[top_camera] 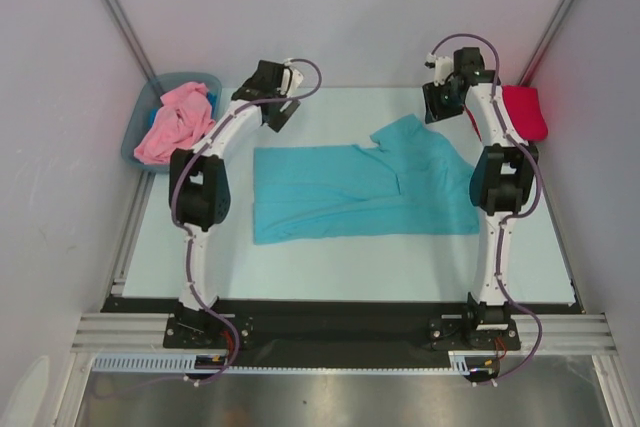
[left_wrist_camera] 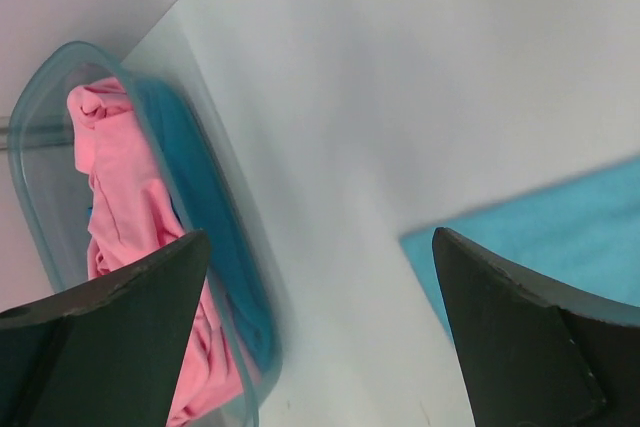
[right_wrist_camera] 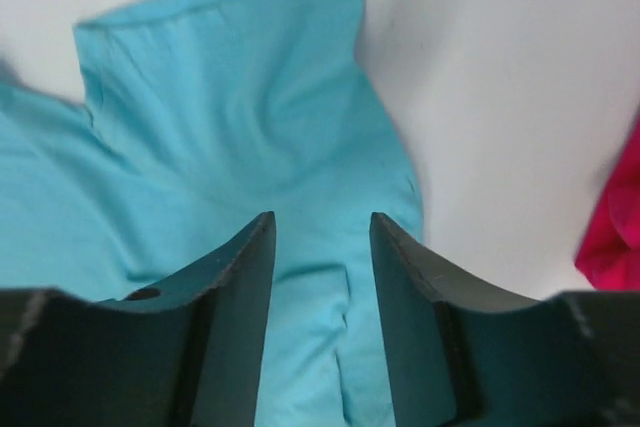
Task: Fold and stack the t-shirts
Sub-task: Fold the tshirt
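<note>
- Top external view: the table (top_camera: pixel 330 257) is pale; its near edge is cut by the dark rail where both arms are bolted.
- The teal shirt (top_camera: pixel 350 192) lies spread across the middle of the table, body to the left, one sleeve angled up toward the far right. Its right edge is hidden behind the right arm (top_camera: pixel 497 182). In the right wrist view the sleeve and part of the body (right_wrist_camera: pixel 230 127) fill the left and centre, cut off at the left and bottom.
- The left arm (top_camera: pixel 200 187) leans over the table's left side and hides a strip of it.
- The bin (top_camera: pixel 133 142) sits at the far left corner. In the left wrist view its rim (left_wrist_camera: pixel 40 77) is clear, and a blue patch inside is cloth under the pink shirt.
- The pink shirt (top_camera: pixel 175 122) is crumpled in the bin; the left finger covers its lower part in the wrist view (left_wrist_camera: pixel 115 177).
- The red shirt (top_camera: pixel 527 112) is bunched at the far right edge, partly behind the right arm; only a sliver (right_wrist_camera: pixel 615 237) shows in the right wrist view.
- The left gripper (left_wrist_camera: pixel 320 247) is spread wide over bare table between the bin and the teal shirt, holding nothing.
- The right gripper (right_wrist_camera: pixel 320 222) hangs above the teal sleeve, fingers parted by a moderate gap, with nothing pinched between them.
</note>
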Tool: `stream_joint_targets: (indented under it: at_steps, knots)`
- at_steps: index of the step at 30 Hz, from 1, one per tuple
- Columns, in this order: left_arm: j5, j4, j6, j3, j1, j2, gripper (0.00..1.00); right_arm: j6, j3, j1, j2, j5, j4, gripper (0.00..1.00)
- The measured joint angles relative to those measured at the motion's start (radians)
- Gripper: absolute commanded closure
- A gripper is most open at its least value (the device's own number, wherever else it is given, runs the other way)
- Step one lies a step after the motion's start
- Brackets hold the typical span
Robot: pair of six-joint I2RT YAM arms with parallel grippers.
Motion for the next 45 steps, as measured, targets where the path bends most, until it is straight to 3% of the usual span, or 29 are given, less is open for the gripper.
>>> stream_joint_targets:
  at_steps: [2, 6, 11, 21, 35, 45]
  knots:
    - [-0.017, -0.031, -0.043, 0.113, 0.014, 0.086, 0.0, 0.026, 0.058, 0.006, 0.049, -0.004, 0.003, 0.56]
    - [-0.022, -0.084, -0.102, 0.177, 0.034, 0.143, 0.0, 0.049, 0.135, 0.018, 0.122, -0.027, 0.006, 0.55]
    - [-0.02, -0.127, -0.183, 0.182, 0.044, 0.145, 0.14, 0.043, 0.14, 0.039, 0.159, -0.023, 0.003, 0.49]
    - [0.048, -0.186, -0.271, 0.181, 0.046, 0.145, 0.14, 0.015, 0.134, 0.11, 0.198, 0.042, 0.053, 0.46]
    - [0.096, -0.19, -0.27, 0.179, 0.044, 0.145, 0.14, -0.028, 0.154, 0.103, 0.254, 0.192, 0.243, 0.47]
    - [0.132, -0.195, -0.285, 0.166, 0.044, 0.154, 0.25, -0.04, 0.154, 0.099, 0.275, 0.203, 0.28, 0.46]
